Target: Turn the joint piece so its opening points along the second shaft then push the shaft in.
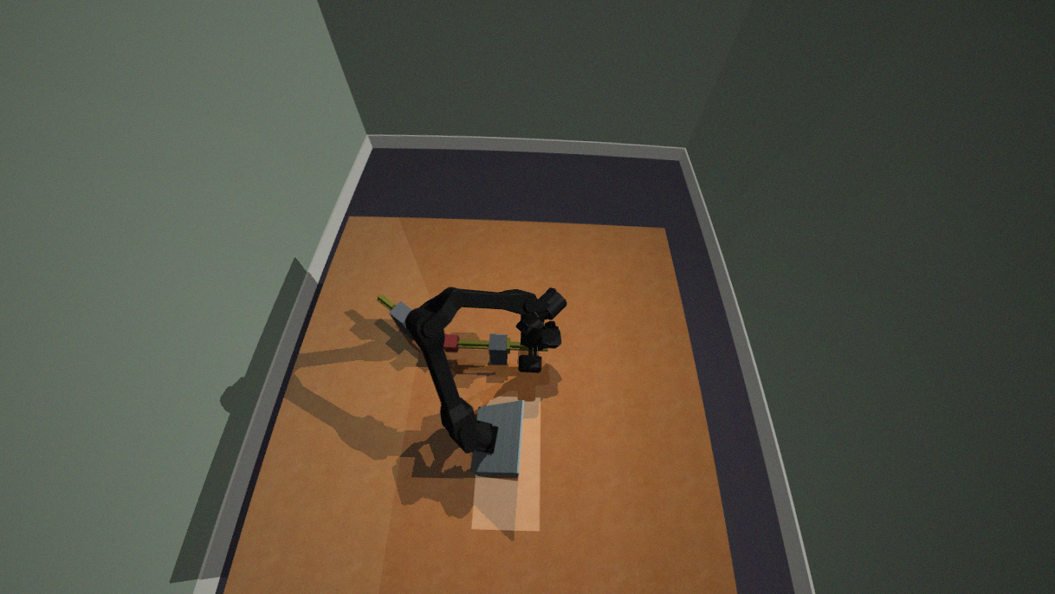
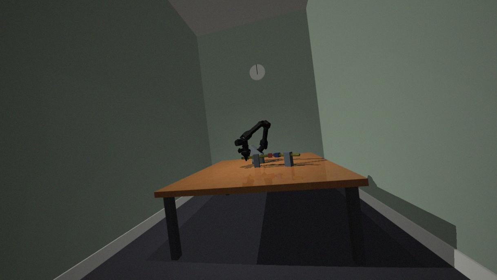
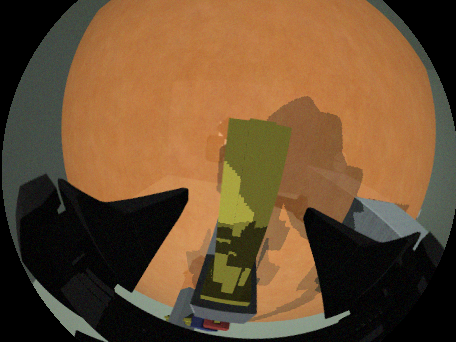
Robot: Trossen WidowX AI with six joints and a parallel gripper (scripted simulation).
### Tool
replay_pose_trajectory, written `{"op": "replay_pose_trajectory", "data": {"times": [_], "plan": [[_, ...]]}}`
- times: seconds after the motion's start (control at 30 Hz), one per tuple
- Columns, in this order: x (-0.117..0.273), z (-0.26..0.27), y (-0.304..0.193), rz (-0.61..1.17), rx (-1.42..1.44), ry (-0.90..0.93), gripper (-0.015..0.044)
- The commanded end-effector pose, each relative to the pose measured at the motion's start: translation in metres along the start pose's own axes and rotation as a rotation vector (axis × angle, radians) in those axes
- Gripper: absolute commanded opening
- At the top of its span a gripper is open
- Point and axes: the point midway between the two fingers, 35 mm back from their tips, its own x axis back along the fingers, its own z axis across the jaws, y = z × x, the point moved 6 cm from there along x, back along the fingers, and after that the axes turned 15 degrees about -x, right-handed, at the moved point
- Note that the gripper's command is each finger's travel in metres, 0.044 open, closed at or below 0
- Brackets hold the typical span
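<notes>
My gripper is open, with its fingers on either side of the second shaft near its outer end. In the wrist view there is a gap between each finger and the olive shaft. The shaft passes through the second block. Its inner end meets the red joint piece; how deep it sits is hidden. A blue piece joins red to the first shaft, fixed to the first block.
The arm stands on a grey-blue sloped base over a pale mat, all on the orange table. The arm's elbow reaches over the joint area in the top view and hides part of it.
</notes>
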Motion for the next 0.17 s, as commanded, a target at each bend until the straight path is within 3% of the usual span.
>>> {"op": "replay_pose_trajectory", "data": {"times": [0.0,0.13], "plan": [[0.0211,0.0016,0.0017,-0.007,0.004,0.019,0.0440],[0.0309,0.0012,0.0017,-0.007,0.003,0.019,0.0440]]}}
